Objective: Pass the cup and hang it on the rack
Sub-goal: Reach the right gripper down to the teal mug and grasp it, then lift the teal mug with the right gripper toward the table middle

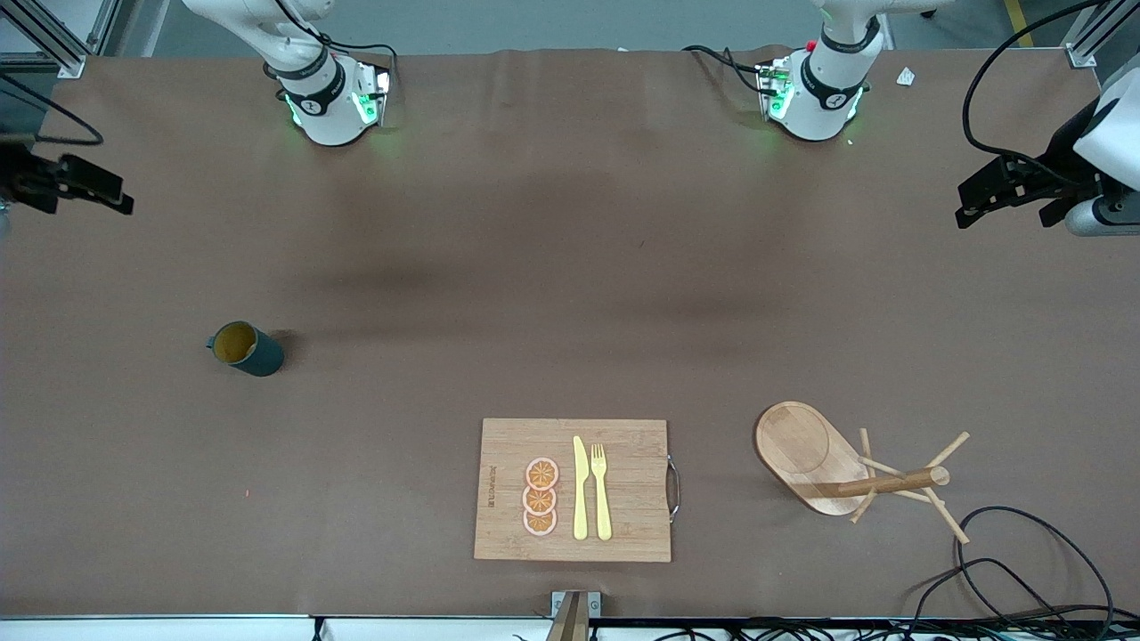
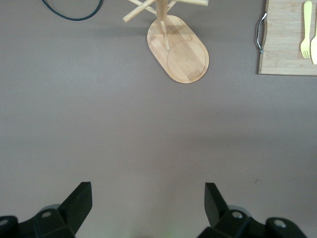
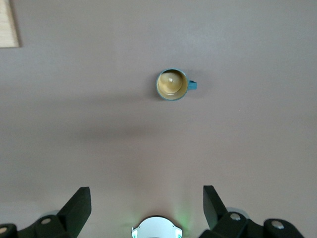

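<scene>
One cup [image 1: 248, 348], one rack [image 1: 837, 465], three orange slices [image 1: 541, 497], two open tools

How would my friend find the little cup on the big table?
Start at the bamboo cutting board near the table's front edge, then go toward the right arm's end and slightly farther back. The cup stands alone there: dark teal, mustard-yellow inside, with a small handle.

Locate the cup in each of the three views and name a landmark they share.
Front view: cup upright on the table, toward the right arm's end.
Left wrist view: not in it.
Right wrist view: cup above the picture's middle.
Shared landmark: cutting board.
</scene>
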Controlling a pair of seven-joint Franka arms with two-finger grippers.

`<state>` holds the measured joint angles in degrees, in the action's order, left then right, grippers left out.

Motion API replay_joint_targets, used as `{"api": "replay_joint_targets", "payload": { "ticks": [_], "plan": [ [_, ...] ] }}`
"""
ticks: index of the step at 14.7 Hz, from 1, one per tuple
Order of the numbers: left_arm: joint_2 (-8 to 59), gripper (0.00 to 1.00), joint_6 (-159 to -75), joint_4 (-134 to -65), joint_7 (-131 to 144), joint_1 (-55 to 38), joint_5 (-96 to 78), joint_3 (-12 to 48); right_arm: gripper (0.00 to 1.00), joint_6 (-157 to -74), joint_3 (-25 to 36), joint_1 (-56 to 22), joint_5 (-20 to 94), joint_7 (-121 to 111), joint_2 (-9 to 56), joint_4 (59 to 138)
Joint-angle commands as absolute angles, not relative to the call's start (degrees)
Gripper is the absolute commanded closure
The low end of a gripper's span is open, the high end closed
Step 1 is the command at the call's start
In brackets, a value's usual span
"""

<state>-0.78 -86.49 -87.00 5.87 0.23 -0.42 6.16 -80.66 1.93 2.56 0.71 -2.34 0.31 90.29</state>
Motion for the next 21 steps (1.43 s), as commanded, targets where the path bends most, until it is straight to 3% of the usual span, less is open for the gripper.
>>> {"api": "replay_joint_targets", "payload": {
  "ticks": [1,4,10,14,21],
  "plan": [
    [-1.0,0.00,-86.9,-86.8,6.4,0.4,-0.9,6.3,0.00,-81.5,1.5,3.3,-0.5,-2.5,7.7,87.4],
    [0.1,0.00,-89.4,-86.9,6.5,0.4,-0.9,6.3,0.00,-86.7,1.4,3.1,0.2,-11.3,10.4,88.9],
    [2.0,0.00,-91.2,-87.2,6.5,0.4,-0.8,6.3,0.00,-106.2,1.4,6.1,2.4,-34.5,14.7,102.9],
    [1.9,0.00,-91.0,-87.2,6.6,0.6,-0.8,6.1,0.00,-112.0,1.4,8.8,4.7,-47.9,21.1,103.2],
    [1.6,0.00,-91.1,-86.9,6.6,1.8,-0.9,5.8,0.00,-120.0,1.3,9.7,4.7,-51.2,27.8,103.1]
  ]
}}
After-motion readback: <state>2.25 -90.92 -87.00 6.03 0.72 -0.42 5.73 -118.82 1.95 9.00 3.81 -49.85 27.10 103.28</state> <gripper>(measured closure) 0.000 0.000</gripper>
